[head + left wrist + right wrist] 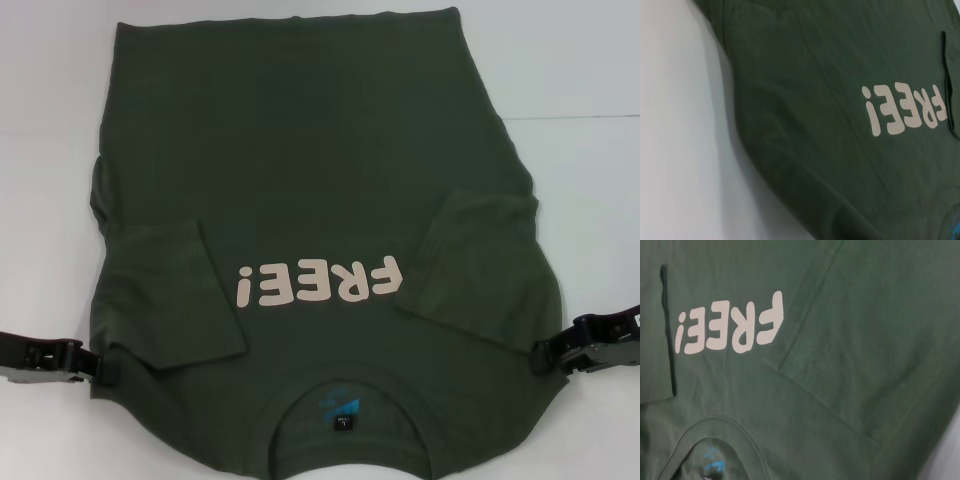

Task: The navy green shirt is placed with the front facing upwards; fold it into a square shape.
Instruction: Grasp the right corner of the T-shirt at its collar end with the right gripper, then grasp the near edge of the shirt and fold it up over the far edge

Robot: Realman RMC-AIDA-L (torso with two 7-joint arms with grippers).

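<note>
The navy green shirt (320, 180) lies flat on the white table, front up, with its collar (345, 385) nearest me. Pale pink "FREE!" lettering (318, 282) shows on the chest, and a small dark label (343, 424) sits inside the neck. Both short sleeves are folded inward onto the body, one on the left (175, 300) and one on the right (480, 270). My left gripper (98, 368) sits at the shirt's left shoulder edge and my right gripper (545, 356) at the right shoulder edge. The wrist views show the shirt (830, 125) (865, 315) close up, without either gripper.
The white table (50, 150) shows bare on both sides of the shirt and beyond its hem at the far end. In the left wrist view the table (680, 150) lies beside the shirt's edge.
</note>
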